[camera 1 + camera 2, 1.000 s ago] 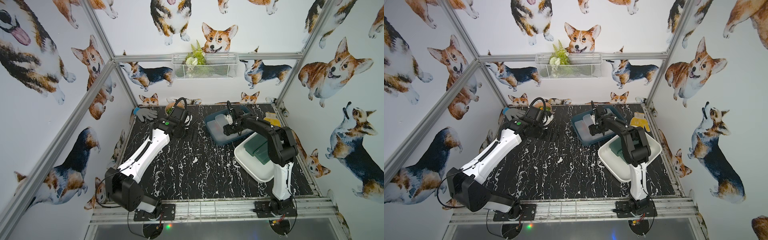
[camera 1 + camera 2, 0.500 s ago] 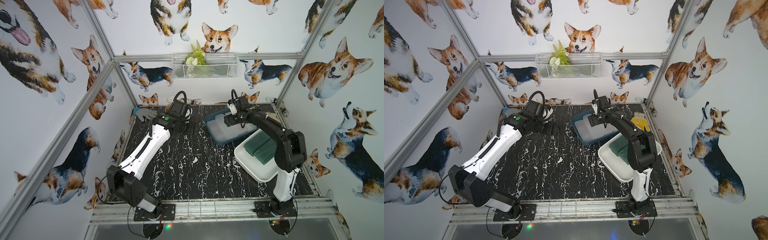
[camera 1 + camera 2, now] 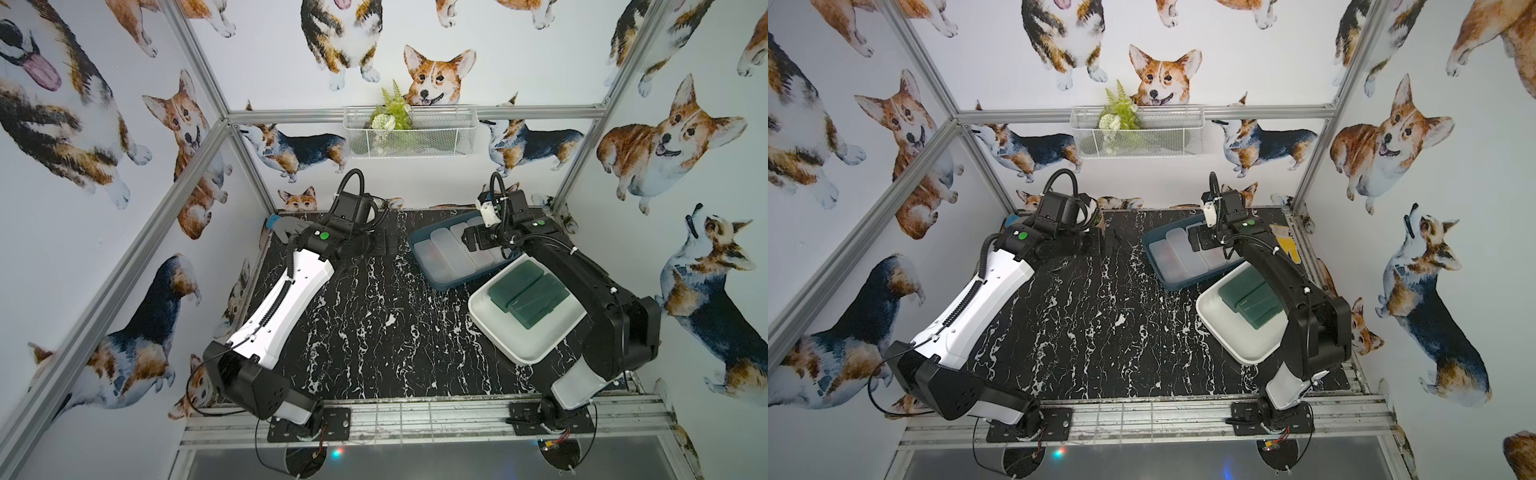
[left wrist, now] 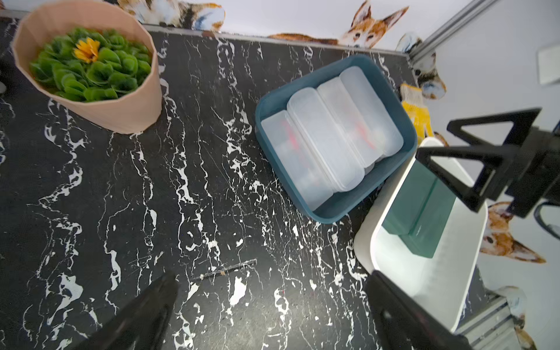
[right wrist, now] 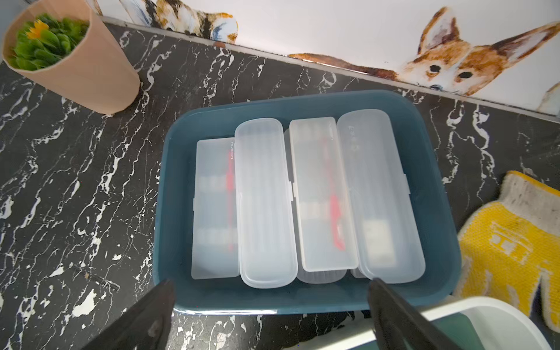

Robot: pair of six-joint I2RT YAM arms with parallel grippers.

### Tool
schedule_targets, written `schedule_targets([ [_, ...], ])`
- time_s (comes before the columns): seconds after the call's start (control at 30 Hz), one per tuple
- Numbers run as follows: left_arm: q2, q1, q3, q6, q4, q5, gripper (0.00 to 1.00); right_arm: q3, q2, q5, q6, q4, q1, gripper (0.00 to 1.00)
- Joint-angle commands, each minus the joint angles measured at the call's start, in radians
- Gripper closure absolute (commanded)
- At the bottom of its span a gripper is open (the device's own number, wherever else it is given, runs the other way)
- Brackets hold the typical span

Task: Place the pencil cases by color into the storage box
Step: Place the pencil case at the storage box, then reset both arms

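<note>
- Right gripper (image 5: 271,285): jaws spread wide, nothing between them, hanging right over the near rim of the blue storage box (image 5: 169,181)
- Blue storage box holds the frosted white pencil cases (image 5: 266,206): four lie side by side on top, lengthwise away from the jaws, with edges of more showing underneath; two of the top ones show something red inside
- Left gripper (image 4: 271,275): jaws spread wide and empty, above bare black marble table (image 4: 91,212); the blue box lies ahead of these jaws, off toward the right arm
- White storage box (image 4: 394,212): just beside the blue box, near the left gripper's finger on the right arm's side
- It holds the dark green pencil cases (image 4: 421,218), packed close together at one end; the rest of its floor is bare
- Peach pot (image 4: 121,106) of green leaves stands ahead of the left jaws, well apart from both boxes
- Yellow glove (image 5: 509,251) lies on the table just beside the blue box
</note>
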Motion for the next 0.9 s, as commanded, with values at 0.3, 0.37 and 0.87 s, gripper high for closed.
schedule_targets([
  [0.3, -0.113, 0.018, -0.058, -0.068, 0.117, -0.309, 0.00, -0.226, -0.371, -0.011, -0.011, 0.043, -0.059, 0.00],
  [0.37, -0.185, 0.020, -0.150, -0.063, 0.194, -0.386, 0.00, -0.282, -0.439, -0.003, -0.008, 0.070, -0.070, 0.00],
  [0.87, -0.563, 0.149, -0.820, 0.189, 0.663, -0.752, 0.00, -0.720, -0.850, 0.038, 0.044, 0.285, -0.143, 0.00],
])
